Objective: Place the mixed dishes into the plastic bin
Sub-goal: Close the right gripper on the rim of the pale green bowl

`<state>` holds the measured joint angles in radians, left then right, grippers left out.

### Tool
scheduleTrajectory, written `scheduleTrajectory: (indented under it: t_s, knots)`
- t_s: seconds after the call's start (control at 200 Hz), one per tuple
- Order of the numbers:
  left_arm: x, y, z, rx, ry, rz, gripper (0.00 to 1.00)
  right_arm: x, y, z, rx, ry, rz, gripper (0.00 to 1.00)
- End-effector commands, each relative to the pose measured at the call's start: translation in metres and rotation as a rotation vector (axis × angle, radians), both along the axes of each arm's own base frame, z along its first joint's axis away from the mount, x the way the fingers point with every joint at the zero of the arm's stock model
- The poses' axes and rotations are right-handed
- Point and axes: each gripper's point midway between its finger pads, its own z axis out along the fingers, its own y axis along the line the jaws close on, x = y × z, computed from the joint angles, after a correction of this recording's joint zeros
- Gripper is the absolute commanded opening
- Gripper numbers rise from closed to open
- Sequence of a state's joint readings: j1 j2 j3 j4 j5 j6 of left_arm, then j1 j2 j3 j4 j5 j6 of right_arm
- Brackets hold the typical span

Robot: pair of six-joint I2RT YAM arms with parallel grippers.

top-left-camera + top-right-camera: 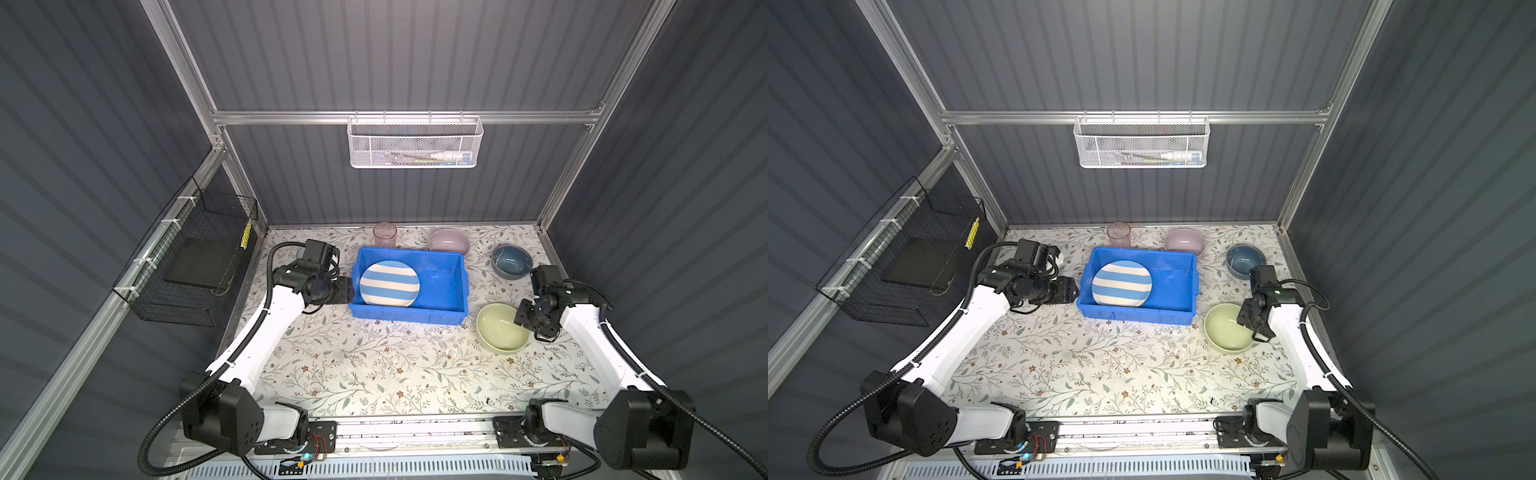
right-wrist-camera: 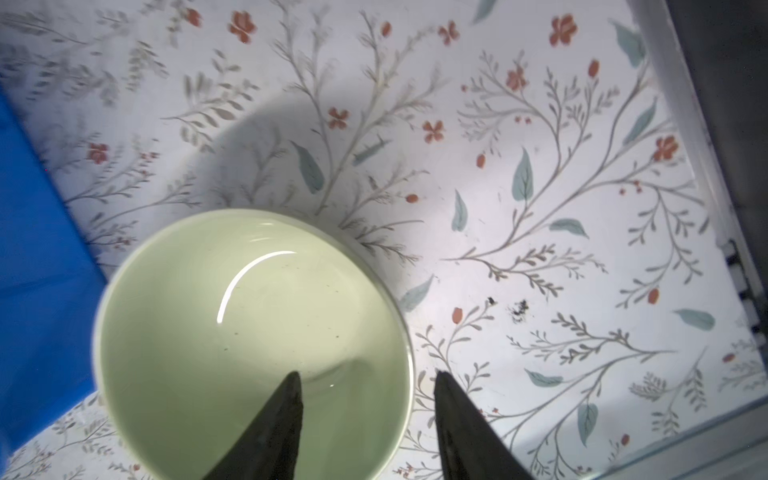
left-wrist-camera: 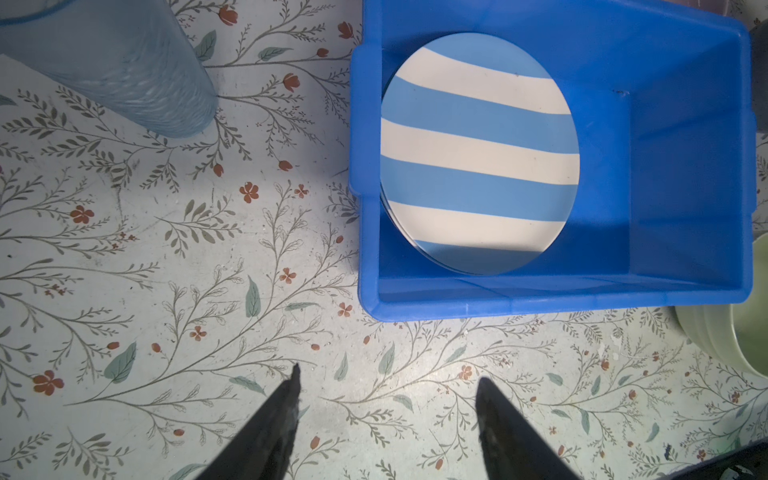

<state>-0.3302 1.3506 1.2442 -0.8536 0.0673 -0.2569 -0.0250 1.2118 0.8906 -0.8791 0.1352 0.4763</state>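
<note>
Toward the back edge of the worktop [image 1: 374,365], midway across, stands the plastic bin [image 1: 407,312]. The striped plate [image 1: 389,284] lies flat in its left half and the right half is bare. The pale green bowl [image 1: 500,328] sits near the right edge, just off the bin's front right corner.

The right fingers [image 2: 282,415] are parted and straddle that bowl's rim, one inside and one outside, gripping nothing. The left fingers [image 3: 274,415] are spread wide and empty over bare worktop beside the bin's left wall.

The main risk is probably the pinch itself. A glazed rim held at a single point could let the bowl swing or slip once it is lifted. Carried low, the bowl might catch the bin's lipped wall and shove the bin. Dropped too far left, it would land on the plate. The blue tumbler [image 3: 124,70], tall and close to the left arm, looks easy to knock over.

- **Plates:** one is visible; whether others lie beneath it cannot be told.
- **Bowls:** three, namely the pale green one, the lilac bowl [image 1: 449,241] behind the bin and the dark blue bowl [image 1: 512,261] near the back right corner.
- **Tumblers:** two, the blue one and the pink tumbler [image 1: 384,235] at the back edge.
- **Bins:** one.
</note>
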Motion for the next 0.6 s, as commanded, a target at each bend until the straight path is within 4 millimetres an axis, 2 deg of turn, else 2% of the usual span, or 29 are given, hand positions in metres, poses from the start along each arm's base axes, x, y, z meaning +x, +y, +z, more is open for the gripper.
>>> scheduleTrajectory:
  t_s: [0.0, 0.24, 0.595]
  knots:
    - [-0.006, 0.0, 0.0, 0.011, 0.015, -0.031, 0.69, -0.005, -0.004, -0.015, 0.026, -0.002, -0.049, 0.51]
    - [-0.008, 0.001, -0.001, 0.015, 0.016, -0.032, 0.69, -0.008, 0.008, -0.047, 0.115, 0.026, -0.054, 0.45]
    - [-0.009, 0.003, 0.0, 0.021, 0.015, -0.024, 0.69, -0.004, 0.006, -0.053, 0.113, 0.016, -0.071, 0.24]
